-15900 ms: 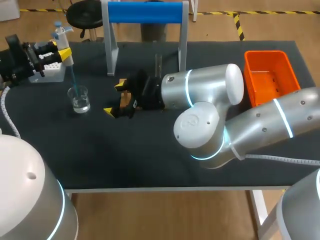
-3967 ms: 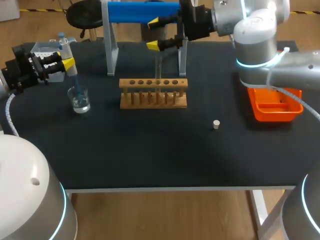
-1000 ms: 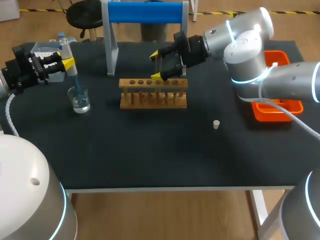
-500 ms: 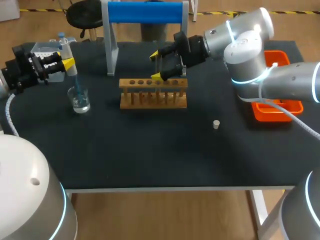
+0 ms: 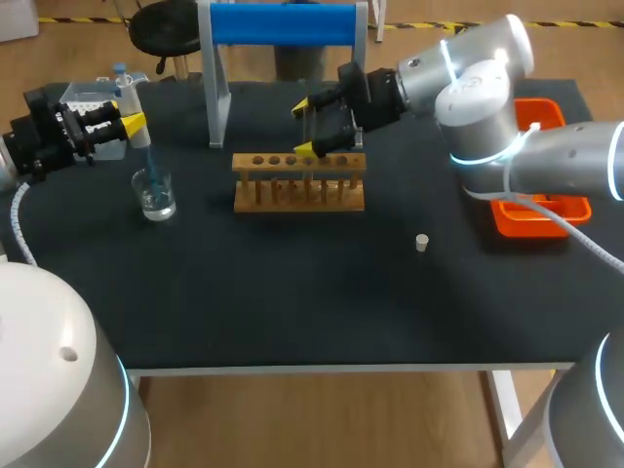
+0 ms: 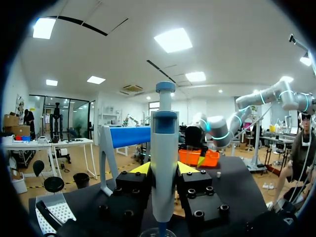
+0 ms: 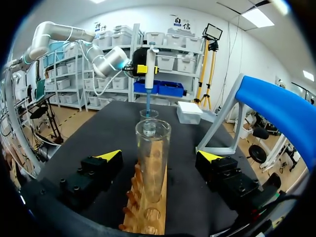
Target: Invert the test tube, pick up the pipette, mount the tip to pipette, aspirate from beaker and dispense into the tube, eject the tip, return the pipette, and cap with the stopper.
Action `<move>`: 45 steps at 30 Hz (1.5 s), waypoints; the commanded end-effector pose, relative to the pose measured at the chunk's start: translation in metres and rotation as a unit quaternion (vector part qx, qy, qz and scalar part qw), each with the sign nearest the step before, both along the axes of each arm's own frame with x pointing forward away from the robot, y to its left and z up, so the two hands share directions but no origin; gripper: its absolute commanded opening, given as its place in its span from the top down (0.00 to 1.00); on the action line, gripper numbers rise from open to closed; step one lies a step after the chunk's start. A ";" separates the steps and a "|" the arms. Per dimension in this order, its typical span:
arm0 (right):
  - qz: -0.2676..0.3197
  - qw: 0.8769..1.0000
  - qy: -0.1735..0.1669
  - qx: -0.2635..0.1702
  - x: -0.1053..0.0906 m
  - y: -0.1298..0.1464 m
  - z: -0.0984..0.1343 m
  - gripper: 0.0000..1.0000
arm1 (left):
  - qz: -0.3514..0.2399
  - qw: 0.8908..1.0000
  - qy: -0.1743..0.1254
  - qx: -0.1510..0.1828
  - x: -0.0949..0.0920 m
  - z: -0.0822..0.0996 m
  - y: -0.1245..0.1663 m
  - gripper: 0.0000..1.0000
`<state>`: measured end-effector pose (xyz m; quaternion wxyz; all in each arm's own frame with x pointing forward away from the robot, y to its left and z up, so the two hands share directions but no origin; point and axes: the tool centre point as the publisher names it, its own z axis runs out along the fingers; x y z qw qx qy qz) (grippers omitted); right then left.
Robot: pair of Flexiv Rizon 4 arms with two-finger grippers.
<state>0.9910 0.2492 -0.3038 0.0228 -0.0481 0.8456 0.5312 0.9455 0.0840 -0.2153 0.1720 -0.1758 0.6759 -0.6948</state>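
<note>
Standing across the middle of the black table is a wooden tube rack, and it is the main thing close to our right gripper. That gripper sits over the rack's right half with its yellow fingers spread wide. The clear test tube stands upright in one of the rack's holes between those fingers. Both are well clear of the glass, so the hand grips nothing. We cannot tell exactly which hole it is. An empty hole lies on the near side of it in the right wrist view.

Just beyond the rack, at the far edge, rises a stand with grey legs and a blue bar, right behind the right gripper. Right of the rack, partly hidden by our right arm, is an orange bin. A small pale stopper sits alone on the table, nearer than the rack and to its right, well apart from both grippers.

At the far left, our left gripper is clamped on the pipette, pinching its grey body from both sides and holding it about upright. The pipette's blue tip reaches down into the glass beaker, which holds some clear liquid. A white tip box lies just beyond that gripper, by the table's far-left corner. Nothing lies between the beaker and the rack.
</note>
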 end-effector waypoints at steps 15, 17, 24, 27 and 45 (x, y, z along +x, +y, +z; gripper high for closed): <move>-0.009 1.000 -0.015 -0.011 -0.003 0.005 -0.001 0.00 | -0.002 1.000 0.000 -0.001 0.000 0.000 0.001 1.00; -0.011 1.000 -0.012 -0.014 -0.003 0.006 -0.001 0.00 | -0.002 1.000 0.000 -0.001 0.000 0.000 0.001 1.00; -0.014 1.000 -0.005 -0.020 -0.001 0.006 0.000 0.00 | -0.002 1.000 0.000 -0.001 0.000 0.000 0.001 1.00; -0.012 1.000 -0.003 -0.021 -0.001 0.006 0.000 0.00 | -0.002 1.000 0.000 -0.001 0.000 0.000 0.001 1.00; -0.014 1.000 -0.001 -0.024 -0.006 0.007 0.000 0.00 | -0.002 1.000 0.000 -0.001 0.000 0.000 0.001 1.00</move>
